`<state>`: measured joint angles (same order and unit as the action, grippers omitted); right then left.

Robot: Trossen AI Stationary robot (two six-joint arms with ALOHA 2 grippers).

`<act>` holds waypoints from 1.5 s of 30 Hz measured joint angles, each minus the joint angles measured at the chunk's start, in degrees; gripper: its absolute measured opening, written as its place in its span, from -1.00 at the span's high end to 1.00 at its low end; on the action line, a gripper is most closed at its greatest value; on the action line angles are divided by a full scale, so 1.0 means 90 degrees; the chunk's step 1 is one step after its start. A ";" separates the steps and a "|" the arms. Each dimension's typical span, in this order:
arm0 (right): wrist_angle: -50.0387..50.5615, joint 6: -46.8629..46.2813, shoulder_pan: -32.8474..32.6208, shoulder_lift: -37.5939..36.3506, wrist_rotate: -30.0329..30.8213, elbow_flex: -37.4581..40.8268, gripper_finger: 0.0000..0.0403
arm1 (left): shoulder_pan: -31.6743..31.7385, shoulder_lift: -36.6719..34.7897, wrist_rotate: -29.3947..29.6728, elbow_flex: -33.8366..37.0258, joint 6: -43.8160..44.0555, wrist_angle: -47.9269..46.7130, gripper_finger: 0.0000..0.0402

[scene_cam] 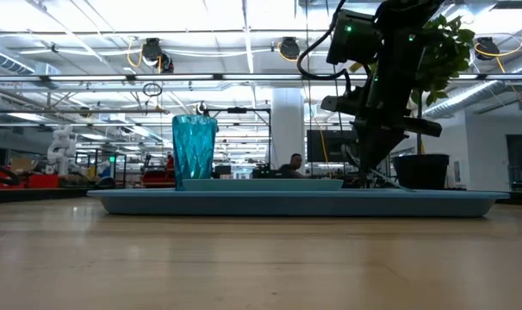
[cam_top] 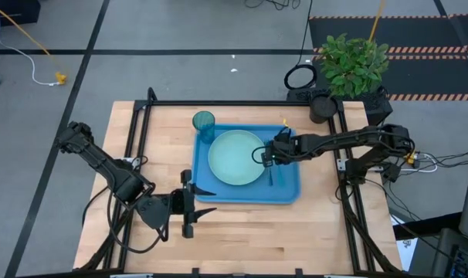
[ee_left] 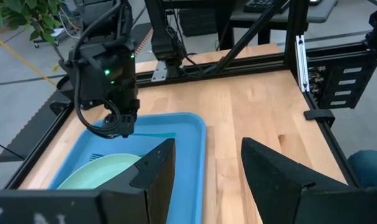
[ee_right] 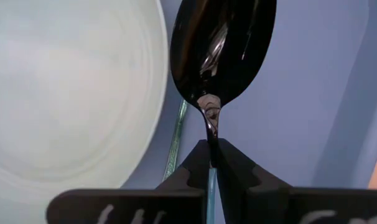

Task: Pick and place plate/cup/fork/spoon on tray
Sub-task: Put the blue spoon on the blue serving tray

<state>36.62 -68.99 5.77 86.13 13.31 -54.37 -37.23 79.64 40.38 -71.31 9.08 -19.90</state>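
The blue tray (cam_top: 289, 194) lies mid-table. On it rest the mint-green plate (cam_top: 234, 158) and, at its far left corner, the upright teal cup (cam_top: 204, 123), which also shows in the low view (scene_cam: 195, 151). My right gripper (cam_top: 266, 157) is over the tray just right of the plate, shut on the spoon (ee_right: 223, 43). A slim pale handle, the fork (ee_right: 175, 140), lies on the tray beside the plate's rim. My left gripper (cam_top: 205, 201) is open and empty over the table by the tray's near left corner. My right gripper pinches the spoon's thin neck (ee_right: 210, 127) just behind the dark bowl, between its two fingertips. The fingers slant down from the table's right and lie along the spoon, whose bowl sticks out ahead of them over the tray floor (ee_right: 313, 93). Whether the bowl touches the tray, I cannot tell.
A potted plant (cam_top: 351, 62) stands at the table's far right corner. Black frame rails (cam_top: 133, 147) run along the table's left, right and far sides. Bare wood (cam_top: 280, 239) lies between the tray and the near edge.
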 joint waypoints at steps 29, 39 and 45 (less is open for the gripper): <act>-0.1472 -0.0041 0.0356 -0.0002 -0.0166 0.1256 0.98 | 0.0017 0.0000 -0.0449 0.0000 -0.0039 -0.0002 0.07; -0.1501 -0.0041 0.0356 -0.0002 0.0026 0.1256 0.84 | 0.0017 0.0000 -0.0455 0.0000 -0.0022 0.0000 0.07; -0.1503 -0.0042 0.0356 -0.0002 0.0047 0.1256 0.72 | 0.0017 0.0000 -0.0454 0.0000 -0.0003 0.0000 0.07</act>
<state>23.10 -69.37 8.97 86.11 13.74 -43.07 -37.08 79.64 36.29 -71.31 9.06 -19.90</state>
